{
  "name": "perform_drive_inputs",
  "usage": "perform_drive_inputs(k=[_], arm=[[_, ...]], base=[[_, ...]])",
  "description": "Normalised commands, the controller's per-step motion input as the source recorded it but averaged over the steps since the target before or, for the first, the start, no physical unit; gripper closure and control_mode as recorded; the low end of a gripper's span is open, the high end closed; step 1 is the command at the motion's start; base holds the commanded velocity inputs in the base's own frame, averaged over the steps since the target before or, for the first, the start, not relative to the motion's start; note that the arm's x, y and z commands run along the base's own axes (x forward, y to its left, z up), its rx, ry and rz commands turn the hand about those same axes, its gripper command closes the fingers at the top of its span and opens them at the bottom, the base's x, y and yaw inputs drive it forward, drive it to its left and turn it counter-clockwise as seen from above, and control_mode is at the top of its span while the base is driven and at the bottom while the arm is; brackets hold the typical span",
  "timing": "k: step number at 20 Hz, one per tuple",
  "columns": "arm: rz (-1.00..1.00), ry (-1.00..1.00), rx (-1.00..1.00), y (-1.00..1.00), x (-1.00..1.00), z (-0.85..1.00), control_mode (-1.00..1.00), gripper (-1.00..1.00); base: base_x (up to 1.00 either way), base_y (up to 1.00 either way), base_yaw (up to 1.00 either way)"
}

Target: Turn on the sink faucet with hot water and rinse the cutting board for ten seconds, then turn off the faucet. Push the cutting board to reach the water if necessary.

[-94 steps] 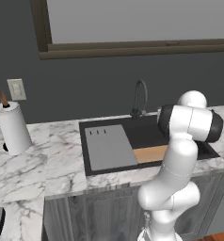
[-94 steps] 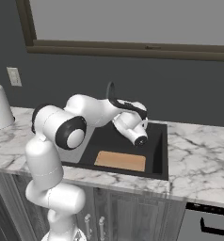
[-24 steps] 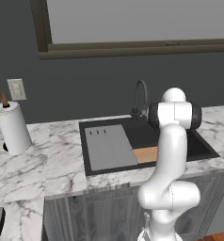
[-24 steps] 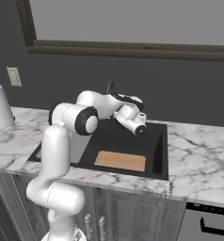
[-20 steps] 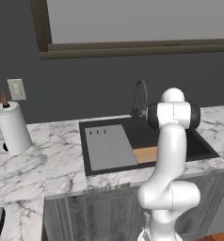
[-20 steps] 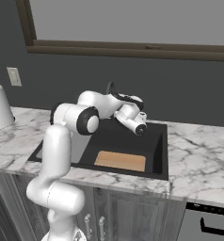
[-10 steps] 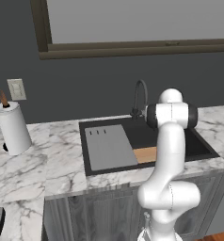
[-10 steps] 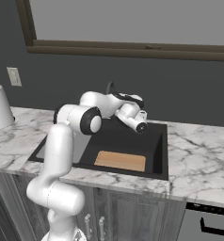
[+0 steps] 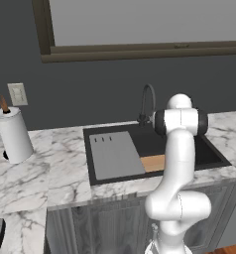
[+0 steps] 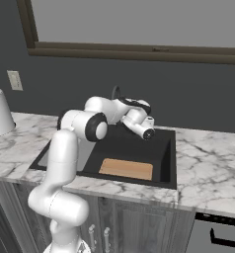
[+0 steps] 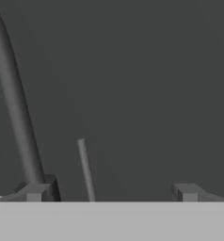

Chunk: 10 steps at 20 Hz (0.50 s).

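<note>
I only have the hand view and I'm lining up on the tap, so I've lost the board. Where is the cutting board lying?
Observer: The cutting board lies flat on the floor of the sink, close to its front wall.
Operator: Is any water falling on it?
Observer: No stream comes from the sink faucet.
Operator: What else is in the basin?
Observer: A grey panel with three slots lies in the left part, beside the board.
</note>
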Motion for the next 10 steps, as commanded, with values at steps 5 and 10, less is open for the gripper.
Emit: perform_drive_inputs(k=[5,10], arm=[[0.0,0.0,0.0,0.0,0.11,-0.04,-1.0,-1.0],[0.0,0.0,0.0,0.0,0.17,-0.02,-1.0,-1.0]], base=[[0.0,0.0,0.0],[0.0,0.0,0.0]])
